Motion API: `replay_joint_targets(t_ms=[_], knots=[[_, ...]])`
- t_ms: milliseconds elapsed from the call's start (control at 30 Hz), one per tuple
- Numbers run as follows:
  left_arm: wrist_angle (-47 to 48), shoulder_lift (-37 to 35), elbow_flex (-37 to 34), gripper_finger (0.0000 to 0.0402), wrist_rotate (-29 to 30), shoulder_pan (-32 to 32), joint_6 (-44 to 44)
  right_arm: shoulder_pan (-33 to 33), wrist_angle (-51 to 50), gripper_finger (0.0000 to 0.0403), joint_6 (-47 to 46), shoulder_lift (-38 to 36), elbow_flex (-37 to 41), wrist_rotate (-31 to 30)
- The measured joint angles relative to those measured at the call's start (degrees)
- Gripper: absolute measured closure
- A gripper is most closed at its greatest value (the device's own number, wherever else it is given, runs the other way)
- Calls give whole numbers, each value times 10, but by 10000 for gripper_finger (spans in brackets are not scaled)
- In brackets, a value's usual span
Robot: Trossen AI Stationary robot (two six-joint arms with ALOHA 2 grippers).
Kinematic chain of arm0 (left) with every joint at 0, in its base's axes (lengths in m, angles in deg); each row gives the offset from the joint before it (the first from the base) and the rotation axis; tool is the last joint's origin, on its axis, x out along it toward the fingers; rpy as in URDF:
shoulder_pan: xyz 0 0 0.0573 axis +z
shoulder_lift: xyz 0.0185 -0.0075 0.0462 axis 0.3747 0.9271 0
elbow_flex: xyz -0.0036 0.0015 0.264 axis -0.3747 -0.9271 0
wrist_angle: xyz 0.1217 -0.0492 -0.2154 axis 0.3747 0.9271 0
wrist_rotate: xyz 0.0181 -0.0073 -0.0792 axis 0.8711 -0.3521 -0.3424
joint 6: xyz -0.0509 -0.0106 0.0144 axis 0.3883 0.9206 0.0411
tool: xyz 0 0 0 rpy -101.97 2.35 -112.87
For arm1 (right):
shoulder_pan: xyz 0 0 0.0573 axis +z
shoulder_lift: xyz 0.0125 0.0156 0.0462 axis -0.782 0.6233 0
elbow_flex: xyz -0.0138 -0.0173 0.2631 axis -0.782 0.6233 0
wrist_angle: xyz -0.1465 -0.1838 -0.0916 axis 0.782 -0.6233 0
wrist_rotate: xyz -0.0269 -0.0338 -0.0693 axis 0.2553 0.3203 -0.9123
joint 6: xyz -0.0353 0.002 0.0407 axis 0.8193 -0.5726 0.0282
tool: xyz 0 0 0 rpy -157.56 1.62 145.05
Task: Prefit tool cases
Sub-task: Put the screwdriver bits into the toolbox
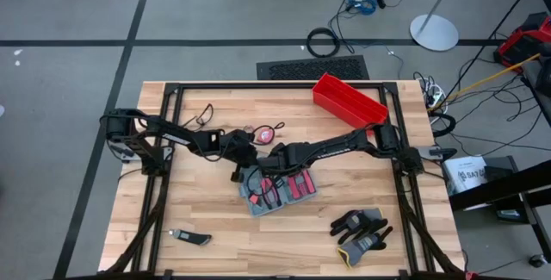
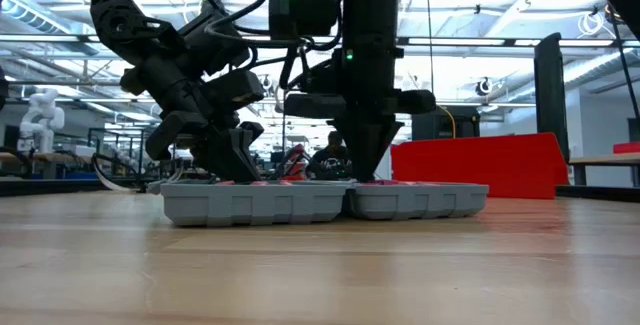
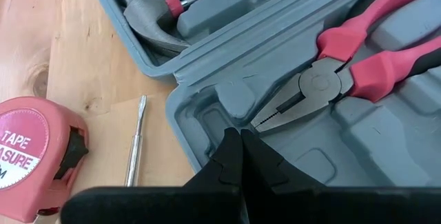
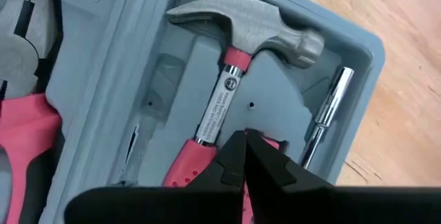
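The grey-blue tool case [image 1: 280, 192] lies open and flat on the wooden table, both halves side by side in the low view [image 2: 320, 202]. Its grey moulded inside holds a hammer [image 4: 227, 79] with a pink grip and pink-handled pliers [image 3: 358, 65]. My left gripper [image 3: 240, 138] is shut and points down over the pliers' half, just beside the pliers' nose [image 1: 255, 170]. My right gripper [image 4: 246, 138] is shut and points down over a pink piece beside the hammer's handle [image 1: 274, 177]. My left gripper comes from above with its shut fingertips at the moulded tray [image 3: 207, 124] next to the pliers' nose; I cannot tell whether they touch it. My right gripper comes from above with its shut fingertips at the pink piece beside the hammer's pink grip [image 4: 189, 162], which lies in its slot in the case.
A pink tape measure [image 3: 27, 155] and a thin metal shaft [image 3: 136, 141] lie on the table just outside the case. A chrome socket bar [image 4: 327, 114] sits beside the hammer. A red bin [image 1: 349, 99] stands at the far right, gloves [image 1: 362, 233] near right, a small knife [image 1: 189, 239] near left.
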State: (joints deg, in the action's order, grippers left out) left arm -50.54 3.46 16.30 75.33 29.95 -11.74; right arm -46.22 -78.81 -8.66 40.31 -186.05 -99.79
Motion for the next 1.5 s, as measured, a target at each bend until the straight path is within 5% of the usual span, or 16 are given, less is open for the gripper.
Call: replay_joint_targets(t_ms=[967,1500], knots=[[1,0,0,402,0,0,0,45,-32,403,-53,-49,0,31],[1,0,0,402,0,1,2,30,-59,403,-27,-4,-1,27]])
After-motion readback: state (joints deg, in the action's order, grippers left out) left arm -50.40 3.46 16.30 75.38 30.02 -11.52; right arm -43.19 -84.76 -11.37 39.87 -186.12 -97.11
